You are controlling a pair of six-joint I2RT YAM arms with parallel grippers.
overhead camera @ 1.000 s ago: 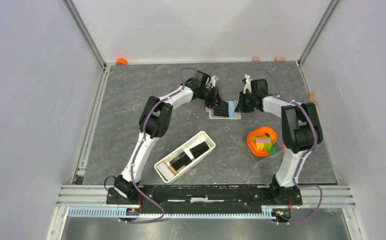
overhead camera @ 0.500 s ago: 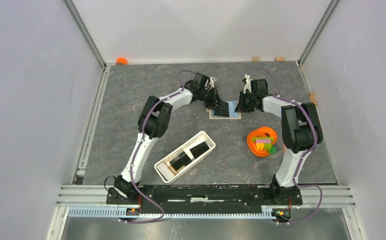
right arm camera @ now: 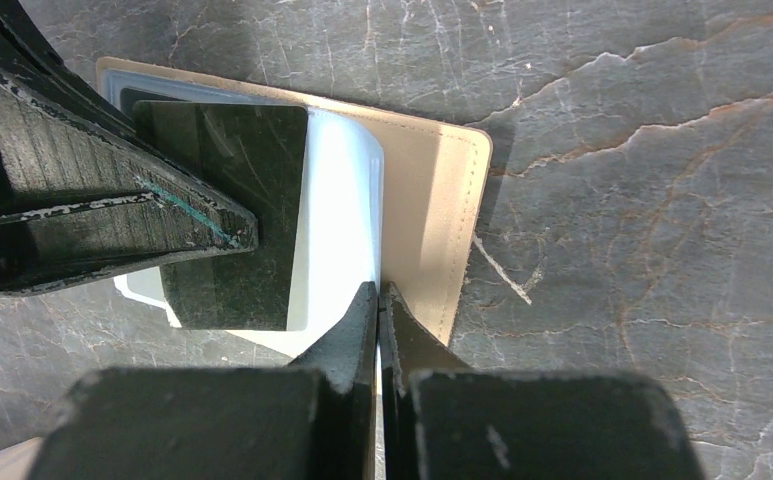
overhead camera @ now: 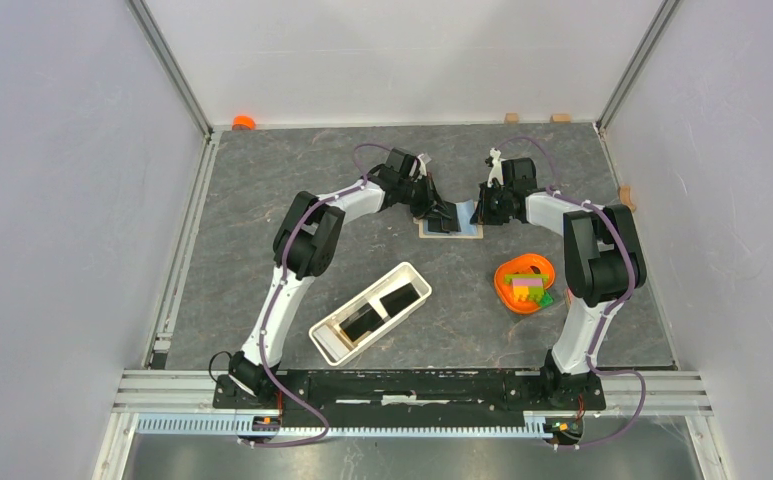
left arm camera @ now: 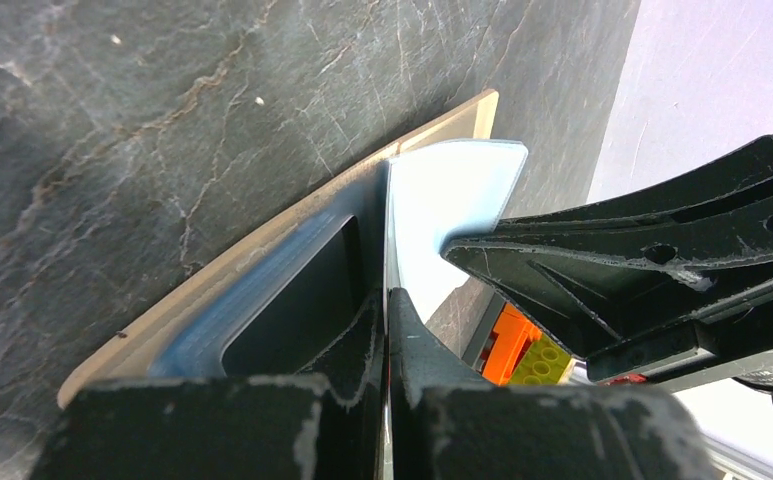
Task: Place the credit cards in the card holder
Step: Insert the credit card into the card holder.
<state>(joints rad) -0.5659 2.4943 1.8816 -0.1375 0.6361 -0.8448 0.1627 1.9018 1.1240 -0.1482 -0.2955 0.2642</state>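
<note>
The card holder (overhead camera: 452, 232) is a flat tan folder with clear pockets, lying at the back middle of the table. My left gripper (overhead camera: 432, 205) is shut on a black credit card (right arm camera: 232, 180) and holds it tilted over the holder (right arm camera: 432, 200). In the left wrist view the card (left arm camera: 386, 230) shows edge-on between the shut fingertips (left arm camera: 387, 292). My right gripper (overhead camera: 477, 212) is shut (right arm camera: 378, 287) on the edge of a clear pocket (right arm camera: 342, 200) and holds it lifted (left arm camera: 452, 190). Two more black cards (overhead camera: 397, 297) (overhead camera: 362, 320) lie in a long white tray (overhead camera: 384, 327).
An orange bowl (overhead camera: 525, 270) of coloured blocks stands right of the tray, below the right gripper. An orange cap (overhead camera: 244, 122) lies at the back left corner. Small wooden blocks (overhead camera: 511, 117) sit along the back and right (overhead camera: 624, 192) edges. Walls enclose the table.
My left wrist has shifted slightly left and toward the front while the card stays over the holder. The right arm, tray and bowl have not moved.
</note>
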